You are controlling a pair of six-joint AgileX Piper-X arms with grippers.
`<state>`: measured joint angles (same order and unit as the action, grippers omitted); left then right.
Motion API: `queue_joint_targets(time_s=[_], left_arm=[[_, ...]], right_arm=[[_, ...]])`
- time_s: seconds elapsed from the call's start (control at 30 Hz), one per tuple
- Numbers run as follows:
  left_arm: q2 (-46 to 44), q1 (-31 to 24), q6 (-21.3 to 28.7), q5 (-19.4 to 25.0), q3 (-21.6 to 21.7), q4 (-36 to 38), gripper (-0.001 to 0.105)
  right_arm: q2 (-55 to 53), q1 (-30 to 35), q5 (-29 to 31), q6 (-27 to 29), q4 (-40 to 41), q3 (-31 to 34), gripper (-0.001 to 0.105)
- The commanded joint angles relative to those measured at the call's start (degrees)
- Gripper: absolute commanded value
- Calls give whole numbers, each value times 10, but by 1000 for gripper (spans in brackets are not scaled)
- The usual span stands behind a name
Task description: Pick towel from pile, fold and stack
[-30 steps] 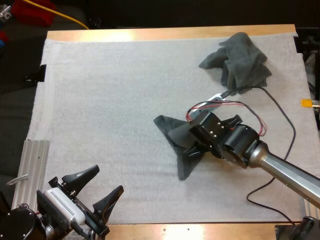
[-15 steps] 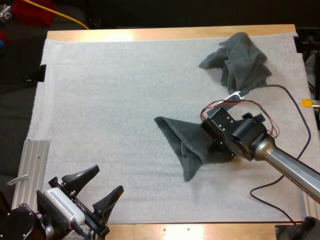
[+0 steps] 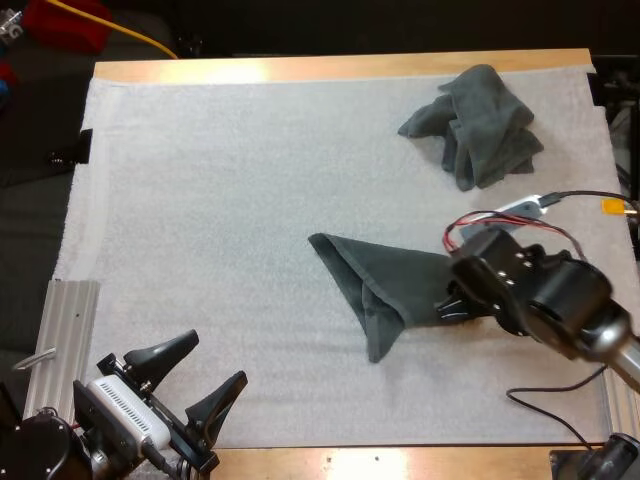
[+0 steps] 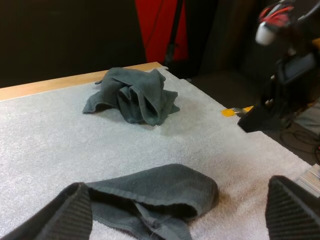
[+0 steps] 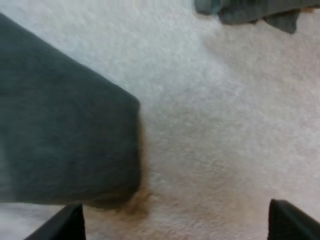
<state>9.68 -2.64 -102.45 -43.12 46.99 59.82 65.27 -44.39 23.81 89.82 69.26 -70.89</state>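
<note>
Right gripper (image 5: 177, 222), its two black fingers spread wide and clear of any cloth, hovered at the 3 o'clock edge of the half-folded towel (image 3: 385, 285). That towel lay flat on the white mat (image 3: 220, 200), toward 4 o'clock from the mat's centre. One corner pointed to 10 o'clock, and a doubled layer ran down to a narrow tail at 6 o'clock. The crumpled towel (image 3: 480, 125) sat in a heap well apart from it, out at 1 o'clock near the mat's far corner. At 7 o'clock, by the near edge of the wooden table (image 3: 340, 68), the left gripper (image 3: 190, 385) hung with its fingers also wide apart, holding nothing, just beside a ribbed metal rail (image 3: 65, 340).
</note>
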Motion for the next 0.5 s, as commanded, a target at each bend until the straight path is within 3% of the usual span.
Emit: queue_joint_targets(time_s=[0.0, 0.47], left_arm=[[1, 1, -6, -8, 5, -5, 70], [1, 1, -6, -8, 5, -5, 70]], right_arm=[[-18, 1, -22, -18, 10, -3, 71], [-97, 1, -155, -95, 18, -3, 71]])
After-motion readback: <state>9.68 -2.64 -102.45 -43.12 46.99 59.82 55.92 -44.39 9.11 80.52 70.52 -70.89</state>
